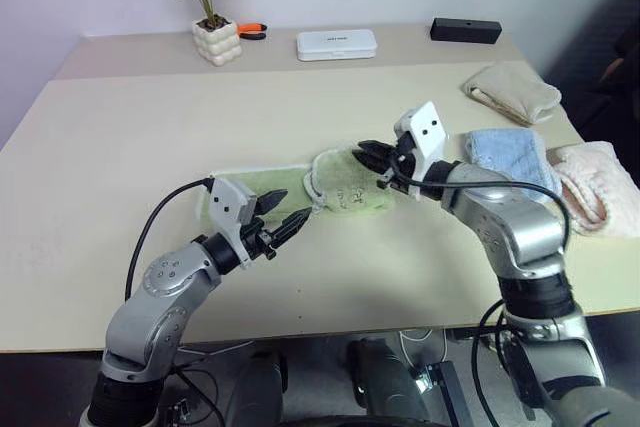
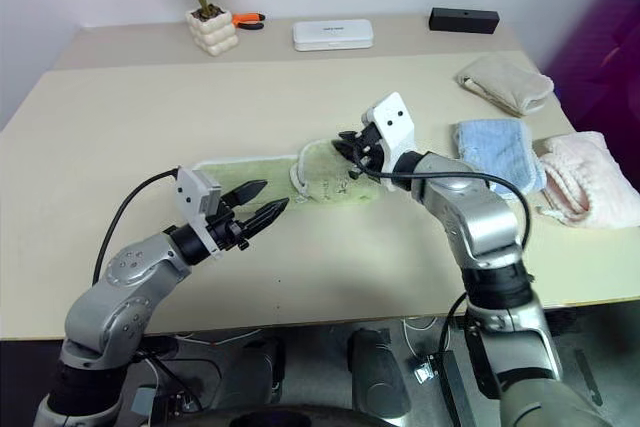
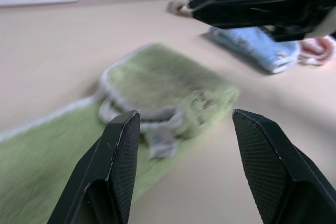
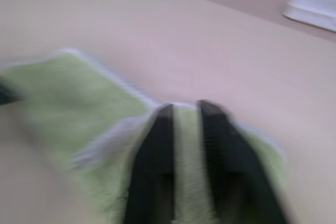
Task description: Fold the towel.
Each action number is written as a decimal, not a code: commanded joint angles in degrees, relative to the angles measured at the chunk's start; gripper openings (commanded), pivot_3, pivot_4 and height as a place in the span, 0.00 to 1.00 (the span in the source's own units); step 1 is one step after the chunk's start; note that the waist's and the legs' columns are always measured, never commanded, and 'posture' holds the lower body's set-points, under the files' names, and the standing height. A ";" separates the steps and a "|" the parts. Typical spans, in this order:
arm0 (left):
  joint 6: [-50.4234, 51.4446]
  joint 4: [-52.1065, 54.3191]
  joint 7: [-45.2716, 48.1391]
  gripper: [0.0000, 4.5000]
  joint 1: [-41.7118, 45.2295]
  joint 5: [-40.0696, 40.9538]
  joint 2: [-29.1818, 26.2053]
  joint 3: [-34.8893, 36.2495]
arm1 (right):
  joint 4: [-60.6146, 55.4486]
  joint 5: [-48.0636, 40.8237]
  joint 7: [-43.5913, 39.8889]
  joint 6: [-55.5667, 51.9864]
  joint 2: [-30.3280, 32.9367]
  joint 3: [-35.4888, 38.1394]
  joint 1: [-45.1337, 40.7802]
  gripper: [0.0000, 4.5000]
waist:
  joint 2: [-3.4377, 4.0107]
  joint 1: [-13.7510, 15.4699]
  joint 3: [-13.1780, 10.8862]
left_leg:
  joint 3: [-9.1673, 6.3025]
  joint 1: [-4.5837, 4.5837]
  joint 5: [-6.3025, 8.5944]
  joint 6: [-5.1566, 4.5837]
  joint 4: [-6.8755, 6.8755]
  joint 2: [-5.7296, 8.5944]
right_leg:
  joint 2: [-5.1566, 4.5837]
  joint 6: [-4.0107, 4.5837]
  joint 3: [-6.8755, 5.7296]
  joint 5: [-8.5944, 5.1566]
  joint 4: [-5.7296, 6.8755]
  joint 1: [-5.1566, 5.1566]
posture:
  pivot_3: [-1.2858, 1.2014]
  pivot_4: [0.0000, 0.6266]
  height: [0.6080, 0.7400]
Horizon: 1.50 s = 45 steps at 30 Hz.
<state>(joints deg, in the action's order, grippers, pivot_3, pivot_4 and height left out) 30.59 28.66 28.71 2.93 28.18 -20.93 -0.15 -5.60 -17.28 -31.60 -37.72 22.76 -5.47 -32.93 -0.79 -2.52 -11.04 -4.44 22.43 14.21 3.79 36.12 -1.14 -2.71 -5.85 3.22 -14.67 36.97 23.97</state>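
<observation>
Your towel (image 1: 300, 190) lies near the middle of the desk (image 1: 120, 147), a light green strip running left to right. Its right end has already been turned over onto itself, so you see a doubled pad with the white trim curling along the fold, while the left part is flat and single.

The right end effector (image 1: 372, 155) hovers over that doubled part with its fingers close together. From its wrist view you can't tell for sure whether any cloth is pinched between them; I'd judge it is empty, since the towel looks settled on the desk beneath it.

The left end effector (image 1: 283, 215) sits at the near edge of the flat left portion, fingers spread, gripping nothing.

As for progress: you look to have one fold down and at least one more to make. The flat left stretch wants bringing over the doubled end, or the doubled end rolling further left.

Further right, well apart, rest a light blue towel (image 1: 507, 153), a beige towel (image 1: 512, 93) and a pink one (image 1: 592, 182).
</observation>
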 commanded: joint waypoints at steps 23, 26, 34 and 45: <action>7.31 8.66 -19.51 1.00 -15.26 11.82 8.21 17.52 | 0.35 10.01 -12.90 20.83 2.57 -7.64 -2.87 0.73 | -0.02 -0.05 0.01 | 0.00 0.00 0.00 0.01 -0.02 0.01 | -0.06 -0.02 -0.02 -0.01 0.00 0.00 | 0.52 0.24 0.98; 13.46 8.23 -30.20 1.00 -14.77 22.06 12.80 23.26 | -3.94 9.52 -15.18 20.52 3.27 -8.50 -2.64 0.95 | -0.02 0.00 0.01 | -0.04 -0.03 0.01 0.00 -0.01 0.00 | -0.04 -0.02 -0.02 0.00 0.03 0.00 | 0.52 0.24 0.98; 17.40 -0.51 -51.00 1.00 -4.76 39.01 17.35 28.54 | -6.60 10.88 -16.43 21.77 2.48 -11.24 -0.86 0.95 | -0.08 0.66 0.03 | -0.16 -0.11 0.00 0.01 0.10 0.07 | -0.09 -0.01 -0.14 0.00 0.00 -0.24 | 0.52 0.24 0.98; 17.16 -11.39 -57.82 0.59 8.40 45.06 17.58 25.89 | -10.20 12.33 -15.24 20.88 1.98 -13.10 1.43 0.97 | -0.07 1.98 0.05 | -0.25 -0.16 -0.03 0.07 0.11 0.19 | -0.16 -0.01 -0.19 0.00 -0.25 -0.48 | 0.52 0.24 0.98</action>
<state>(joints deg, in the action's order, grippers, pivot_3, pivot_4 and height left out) 47.81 17.89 -28.80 10.63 71.42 -3.66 27.52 -13.51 -5.27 -47.40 -17.08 24.74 -19.10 -31.75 -0.86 -0.54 -10.99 -4.69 22.29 14.18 3.86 36.21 -0.95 -2.87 -5.85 3.02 -14.67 36.64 23.47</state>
